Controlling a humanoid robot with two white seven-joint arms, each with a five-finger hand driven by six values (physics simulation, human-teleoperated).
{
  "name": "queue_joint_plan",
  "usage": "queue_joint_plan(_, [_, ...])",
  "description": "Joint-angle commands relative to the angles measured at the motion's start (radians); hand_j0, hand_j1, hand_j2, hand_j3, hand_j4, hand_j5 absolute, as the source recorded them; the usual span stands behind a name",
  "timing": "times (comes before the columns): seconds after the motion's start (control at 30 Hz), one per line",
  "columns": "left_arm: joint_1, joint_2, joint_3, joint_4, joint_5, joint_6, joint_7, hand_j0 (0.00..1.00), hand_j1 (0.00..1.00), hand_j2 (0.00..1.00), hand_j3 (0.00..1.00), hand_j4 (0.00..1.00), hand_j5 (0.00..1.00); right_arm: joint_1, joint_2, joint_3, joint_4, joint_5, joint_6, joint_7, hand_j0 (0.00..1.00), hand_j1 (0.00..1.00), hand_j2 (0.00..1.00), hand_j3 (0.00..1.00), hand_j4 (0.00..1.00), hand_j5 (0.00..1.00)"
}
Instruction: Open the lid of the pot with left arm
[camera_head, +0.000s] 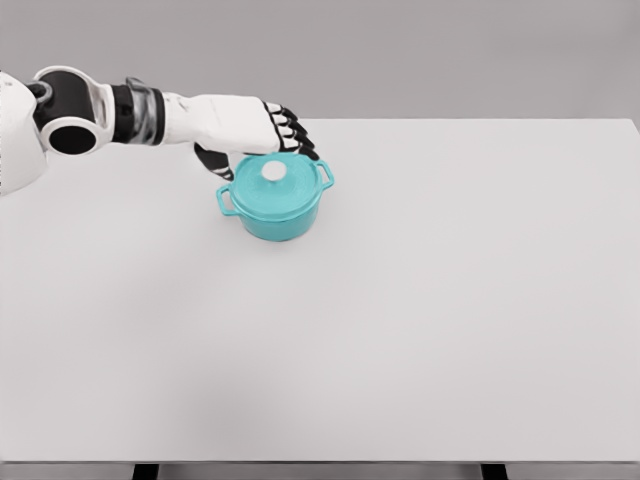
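Head view: teal pot (277, 205) on white table (450, 300), upper left of centre, well apart from every edge. Two side handles, one at lower left, one at upper right. Lid (277, 185) seated on pot, same teal, w/ pale round knob (273, 172) at centre. Left hand (250, 128) reaching in from pic's left, white forearm stretched across far-left table edge, hand above & behind pot's rear rim. Dark fingers (293, 128) curled downward, tips just past lid's back edge, near knob but not around it; thumb hanging below palm beside pot's left rear. Contact w/ lid: can't tell for sure. Nothing gripped as far as visible. Lid not yet lifted.
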Motion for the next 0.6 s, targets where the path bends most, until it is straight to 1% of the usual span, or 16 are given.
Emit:
queue_joint_plan(0.0, [0.000, -0.037, 0.007, 0.048, 0.006, 0.001, 0.000, 1.00, 1.00, 1.00, 1.00, 1.00, 1.00, 0.000, 0.000, 0.000, 0.000, 0.000, 0.000, 0.000, 1.00, 1.00, 1.00, 1.00, 1.00, 1.00])
queue_joint_plan(0.17, [0.008, -0.070, 0.007, 0.109, 0.006, 0.001, 0.000, 1.00, 1.00, 1.00, 1.00, 1.00, 1.00, 0.000, 0.000, 0.000, -0.001, 0.000, 0.000, 0.000, 1.00, 1.00, 1.00, 1.00, 1.00, 1.00])
queue_joint_plan(0.33, [0.021, -0.089, 0.007, 0.115, 0.001, 0.001, -0.003, 1.00, 1.00, 1.00, 1.00, 1.00, 1.00, 0.000, 0.000, 0.000, -0.001, 0.000, 0.000, 0.000, 1.00, 1.00, 1.00, 1.00, 1.00, 1.00])
queue_joint_plan(0.57, [0.025, -0.091, 0.004, 0.114, -0.005, 0.001, -0.004, 1.00, 1.00, 1.00, 1.00, 1.00, 1.00, 0.000, 0.000, 0.000, 0.000, 0.000, 0.000, 0.000, 1.00, 1.00, 1.00, 1.00, 1.00, 1.00])
